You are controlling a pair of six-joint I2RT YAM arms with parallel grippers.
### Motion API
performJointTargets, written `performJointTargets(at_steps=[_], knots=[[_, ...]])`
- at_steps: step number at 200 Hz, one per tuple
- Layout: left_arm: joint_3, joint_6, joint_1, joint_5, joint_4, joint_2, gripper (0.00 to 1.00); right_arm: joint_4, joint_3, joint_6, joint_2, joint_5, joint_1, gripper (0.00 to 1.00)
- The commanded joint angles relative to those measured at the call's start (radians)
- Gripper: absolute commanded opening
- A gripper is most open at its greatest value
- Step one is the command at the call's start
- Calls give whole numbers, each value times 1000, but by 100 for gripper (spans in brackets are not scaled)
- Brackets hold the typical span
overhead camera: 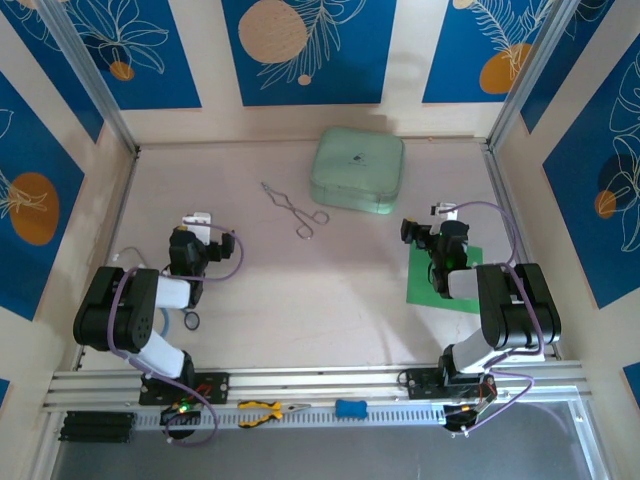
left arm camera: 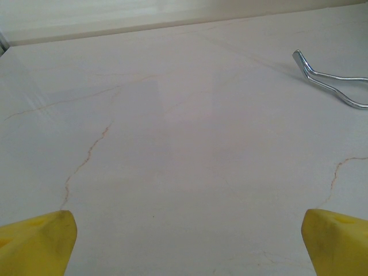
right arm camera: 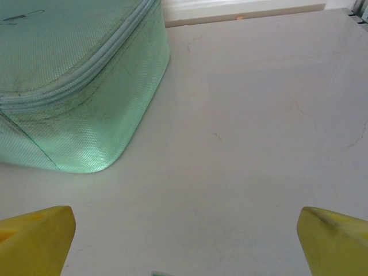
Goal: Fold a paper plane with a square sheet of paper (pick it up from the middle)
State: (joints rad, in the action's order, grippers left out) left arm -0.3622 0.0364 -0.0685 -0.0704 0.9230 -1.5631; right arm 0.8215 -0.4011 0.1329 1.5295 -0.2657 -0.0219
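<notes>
1. The sheet (overhead camera: 421,284) lies flat on the table (overhead camera: 300,300), on the right side towards the front, with its middle hidden under the right arm's wrist. It looks unfolded, so I'd say the whole job lies ahead.
2. The right gripper (right arm camera: 187,238) has its jaws wide apart with nothing between them. It sits low over the table and faces the case (right arm camera: 75,86).
3. The left gripper (left arm camera: 187,241) is also wide apart and empty over bare table, with the tongs (left arm camera: 330,86) ahead to its right.
4. Biggest worry: the sheet is thin and lies flush on a hard, smooth top. Fingers closing on its middle may slide across it, or bunch it into a stray crease that spoils the folds.
5. The right arm hangs directly over the sheet, so a low move could drag it or nudge it towards the table's right edge.
6. The case stands near the right gripper's front, so a forward reach could bump it.
7. Materials:
   - The sheet is bright green, matte and sharp-cornered.
   - The case is pale mint woven fabric, rounded, with a zip seam and some scuffs.
   - The tongs are thin, shiny bent metal.
   - The table is pale with faint marble veins and a slight sheen.
   - The fingertips (left arm camera: 34,244) are yellow wedges.
</notes>
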Motion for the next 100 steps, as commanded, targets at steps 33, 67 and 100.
performJointTargets(at_steps=[33,67,100], knots=[[-16,16,0,25,8,0,100,23,5,11,-8,13,4,99],[1,13,-3,12,23,21,100,25,6,-6,-11,2,-12,99],[20,3,-6,-30,-21,112,100,-6,-1,-18,-34,-22,-31,98]])
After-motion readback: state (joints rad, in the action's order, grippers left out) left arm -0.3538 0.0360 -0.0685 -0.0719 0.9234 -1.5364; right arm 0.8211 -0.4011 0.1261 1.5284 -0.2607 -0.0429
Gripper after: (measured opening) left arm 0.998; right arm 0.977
